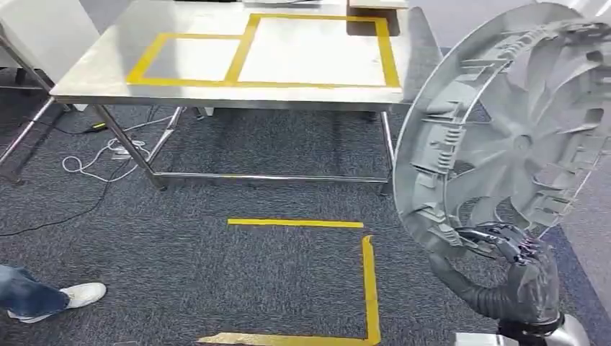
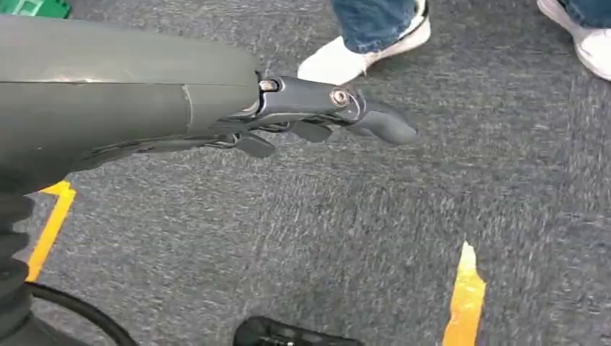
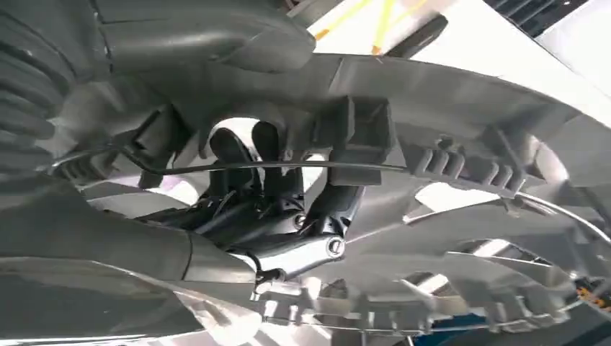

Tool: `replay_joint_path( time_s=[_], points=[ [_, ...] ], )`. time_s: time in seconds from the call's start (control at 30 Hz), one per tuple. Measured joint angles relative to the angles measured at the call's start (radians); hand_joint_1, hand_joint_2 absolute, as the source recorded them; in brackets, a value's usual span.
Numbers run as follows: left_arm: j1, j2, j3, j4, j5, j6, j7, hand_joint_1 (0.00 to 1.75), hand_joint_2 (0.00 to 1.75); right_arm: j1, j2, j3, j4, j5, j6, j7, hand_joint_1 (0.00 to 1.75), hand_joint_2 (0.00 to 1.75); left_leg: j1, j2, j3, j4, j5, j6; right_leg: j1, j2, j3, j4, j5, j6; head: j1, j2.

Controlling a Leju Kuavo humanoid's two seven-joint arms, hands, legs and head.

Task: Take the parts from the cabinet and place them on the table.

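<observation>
Above right robot hand [image 1: 513,249]: grey fan-like part [image 1: 515,133], rim gripped (upright, short of table [image 1: 108,68]).

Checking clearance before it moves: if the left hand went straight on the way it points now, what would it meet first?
Probably a person's white shoe. The left hand hangs over the grey carpet, holding nothing, fingers aimed roughly at that shoe, though depth is unclear.

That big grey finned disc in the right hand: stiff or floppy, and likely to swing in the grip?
The finned disc probably stays stiff: moulded ribs and vanes. Likely light for its size, being openwork plastic. The right hand grips only its lower rim, so it may well swing.
</observation>
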Motion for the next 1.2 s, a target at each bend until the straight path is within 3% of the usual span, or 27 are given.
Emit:
replay_joint_path(
  time_s=[0.03, 0.1, 0.13, 0.17, 0.27, 0.33, 0.37, 0.43, 0.47, 0.5, 0.53, 0.57, 0.63, 0.67, 0.73, 0.8, 0.83, 0.87, 0.93, 0.97, 1.0, 1.03, 1.07, 1.13, 1.2],
  points=[
    [0.000, 0.000, 0.000, 0.001, 0.000, 0.000, 0.000, 0.00, 1.75, 0.000, 0.000, 0.000, 0.000, 0.000, 0.000, 0.000, 1.75, 1.75, 0.000, -0.001, 0.001, 0.001, -0.001, 0.000, 0.000, 0.000, 0.014, -0.035, 0.031, 0.000, 0.000, 0.000],
    [-0.001, 0.000, 0.000, 0.003, 0.000, 0.000, 0.000, 0.00, 1.75, 0.000, 0.000, 0.000, 0.000, 0.000, 0.000, 0.000, 1.75, 1.75, 0.001, -0.005, 0.007, 0.003, -0.005, -0.004, -0.002, 0.000, 0.095, -0.208, 0.127, -0.003, 0.000, 0.000],
    [-0.001, 0.000, 0.000, 0.005, 0.000, -0.001, 0.000, 0.00, 1.75, -0.001, 0.000, 0.000, 0.000, 0.000, 0.000, 0.000, 1.75, 1.75, 0.001, -0.006, 0.008, 0.005, -0.008, -0.010, -0.002, 0.001, 0.131, -0.289, 0.144, -0.004, 0.000, 0.000],
    [-0.001, 0.001, 0.000, 0.005, 0.000, -0.003, -0.001, 0.00, 1.75, -0.001, 0.000, 0.000, 0.000, 0.000, 0.000, 0.000, 1.75, 1.75, -0.007, -0.007, 0.002, 0.012, -0.012, -0.015, 0.002, 0.003, 0.155, -0.306, 0.131, -0.007, 0.002, 0.000],
    [0.000, 0.001, 0.000, 0.007, -0.003, -0.006, -0.005, 0.00, 1.75, 0.002, 0.000, -0.001, 0.000, 0.003, 0.000, 0.001, 1.75, 1.75, -0.004, -0.008, 0.000, 0.010, -0.007, -0.024, 0.005, 0.005, 0.145, -0.301, 0.132, -0.021, 0.001, 0.000],
    [-0.001, 0.006, 0.000, 0.007, -0.004, -0.006, -0.009, 0.00, 1.75, 0.002, 0.000, -0.001, 0.000, 0.003, 0.000, 0.001, 1.75, 1.75, -0.003, -0.006, -0.004, 0.030, -0.028, -0.037, -0.004, 0.001, 0.151, -0.308, 0.136, -0.033, -0.001, 0.000],
    [-0.001, 0.006, 0.000, 0.008, -0.005, -0.006, -0.011, 0.00, 1.75, 0.002, 0.000, -0.001, 0.000, 0.003, 0.000, 0.001, 1.75, 1.75, -0.002, -0.006, -0.022, 0.076, -0.060, -0.043, -0.004, -0.002, 0.153, -0.308, 0.134, -0.041, -0.008, 0.000],
    [-0.001, 0.007, 0.001, 0.009, -0.006, -0.006, -0.012, 0.00, 1.75, 0.002, 0.000, -0.001, 0.000, 0.003, 0.000, 0.001, 1.75, 1.75, 0.004, -0.005, -0.094, 0.237, -0.136, -0.050, -0.003, -0.004, 0.154, -0.307, 0.134, -0.044, -0.006, 0.000],
    [0.000, 0.007, 0.001, 0.010, -0.006, -0.006, -0.012, 0.00, 1.75, 0.002, 0.000, -0.001, 0.000, 0.004, 0.000, 0.001, 1.75, 1.75, 0.005, -0.005, -0.123, 0.301, -0.155, -0.052, -0.003, -0.004, 0.154, -0.307, 0.133, -0.045, -0.006, 0.000],
    [0.000, 0.008, 0.002, 0.013, -0.007, -0.006, -0.012, 0.00, 1.75, 0.003, 0.000, -0.001, 0.000, 0.004, 0.000, 0.001, 1.75, 1.75, 0.006, -0.005, -0.136, 0.324, -0.151, -0.052, -0.003, -0.004, 0.156, -0.307, 0.133, -0.045, -0.006, 0.000],
    [0.000, 0.008, 0.002, 0.014, -0.009, -0.006, -0.012, 0.00, 1.75, 0.003, 0.000, -0.001, 0.000, 0.004, 0.000, 0.001, 1.75, 1.75, 0.007, -0.005, -0.126, 0.300, -0.123, -0.052, -0.003, -0.004, 0.157, -0.307, 0.132, -0.045, -0.007, 0.000],
    [0.000, 0.009, 0.003, 0.014, -0.010, -0.006, -0.012, 0.00, 1.75, 0.003, 0.000, 0.000, 0.000, 0.004, 0.000, 0.001, 1.75, 1.75, 0.007, -0.005, -0.099, 0.234, -0.078, -0.048, -0.003, -0.003, 0.160, -0.307, 0.131, -0.043, -0.007, 0.000],
    [-0.001, 0.011, 0.003, 0.014, -0.012, -0.005, -0.012, 0.00, 1.75, 0.003, 0.000, 0.000, 0.000, 0.004, 0.000, 0.001, 1.75, 1.75, 0.007, -0.003, -0.021, 0.058, 0.010, -0.038, -0.003, -0.003, 0.167, -0.307, 0.126, -0.038, -0.007, 0.000],
    [-0.002, 0.011, 0.003, 0.014, -0.013, -0.005, -0.012, 0.00, 1.75, 0.003, 0.000, 0.000, 0.000, 0.005, 0.000, 0.001, 1.75, 1.75, 0.001, -0.002, -0.008, 0.031, -0.005, -0.036, 0.003, -0.003, 0.166, -0.305, 0.124, -0.034, -0.006, 0.000],
    [-0.003, 0.011, 0.004, 0.015, -0.013, -0.005, -0.013, 0.00, 1.75, 0.003, 0.000, 0.000, 0.000, 0.005, 0.000, 0.000, 1.75, 1.75, 0.000, -0.002, -0.012, 0.021, -0.006, -0.032, 0.003, -0.003, 0.158, -0.304, 0.126, -0.023, -0.004, 0.000],
    [0.001, 0.010, 0.005, 0.015, -0.013, -0.005, -0.013, 0.00, 1.75, 0.003, 0.000, -0.001, 0.000, 0.006, 0.000, 0.001, 1.75, 1.75, 0.000, -0.003, -0.011, 0.015, -0.004, -0.021, 0.001, -0.004, 0.162, -0.310, 0.127, -0.010, -0.005, 0.000],
    [0.001, 0.009, 0.005, 0.016, -0.013, -0.006, -0.013, 0.00, 1.75, 0.004, 0.000, -0.001, 0.000, 0.006, 0.000, 0.001, 1.75, 1.75, 0.006, -0.002, -0.008, 0.007, 0.002, -0.013, -0.002, -0.003, 0.149, -0.301, 0.116, -0.005, -0.005, 0.000],
    [-0.001, 0.010, 0.005, 0.016, -0.013, -0.006, -0.013, 0.00, 1.75, 0.004, 0.000, -0.001, 0.000, 0.006, 0.000, 0.001, 1.75, 1.75, 0.006, -0.002, -0.008, 0.007, 0.002, -0.009, -0.001, -0.001, 0.137, -0.270, 0.092, -0.004, -0.002, 0.000],
    [-0.002, 0.011, 0.005, 0.016, -0.014, -0.006, -0.013, 0.00, 1.75, 0.005, 0.000, -0.002, 0.000, 0.007, 0.000, 0.001, 1.75, 1.75, 0.003, -0.002, -0.010, 0.008, 0.001, -0.003, -0.001, 0.000, 0.064, -0.108, 0.011, 0.001, -0.001, 0.000],
    [-0.002, 0.010, 0.005, 0.016, -0.015, -0.006, -0.014, 0.00, 1.75, 0.006, 0.000, -0.002, 0.000, 0.008, 0.000, 0.001, 1.75, 1.75, 0.001, -0.002, -0.010, 0.008, 0.001, -0.002, -0.001, 0.000, 0.028, -0.034, -0.015, 0.002, -0.001, 0.000],
    [-0.001, 0.010, 0.006, 0.017, -0.017, -0.006, -0.014, 0.00, 1.75, 0.008, 0.000, -0.002, 0.000, 0.009, 0.000, 0.001, 1.75, 1.75, 0.000, -0.002, -0.010, 0.008, 0.001, -0.001, -0.001, 0.001, 0.007, 0.006, -0.018, 0.004, -0.001, 0.000],
    [-0.001, 0.010, 0.006, 0.018, -0.018, -0.006, -0.014, 0.00, 1.75, 0.009, 0.000, -0.002, 0.000, 0.009, 0.000, 0.001, 1.75, 1.75, 0.000, -0.002, -0.008, 0.008, 0.001, -0.001, -0.001, 0.001, 0.011, -0.006, 0.003, 0.003, -0.001, 0.000],
    [-0.001, 0.010, 0.006, 0.018, -0.018, -0.006, -0.014, 0.00, 1.75, 0.009, 0.000, -0.002, 0.000, 0.010, 0.000, 0.001, 1.75, 1.75, 0.000, -0.003, -0.007, 0.008, 0.000, -0.001, -0.001, 0.000, 0.035, -0.059, 0.042, 0.001, 0.000, 0.000],
    [-0.002, 0.010, 0.006, 0.018, -0.018, -0.006, -0.014, 0.00, 1.75, 0.009, 0.000, -0.003, 0.000, 0.010, 0.000, 0.001, 1.75, 1.75, 0.000, -0.006, -0.002, 0.008, -0.002, -0.003, -0.001, 0.000, 0.129, -0.251, 0.136, -0.005, 0.000, 0.000],
    [-0.003, 0.010, 0.007, 0.020, -0.018, -0.006, -0.014, 0.00, 1.75, 0.009, 0.000, -0.004, -0.001, 0.010, 0.000, 0.002, 1.75, 1.75, -0.008, -0.007, -0.008, 0.017, -0.005, -0.012, 0.003, 0.004, 0.161, -0.310, 0.125, -0.013, -0.002, 0.000]
  ],
)
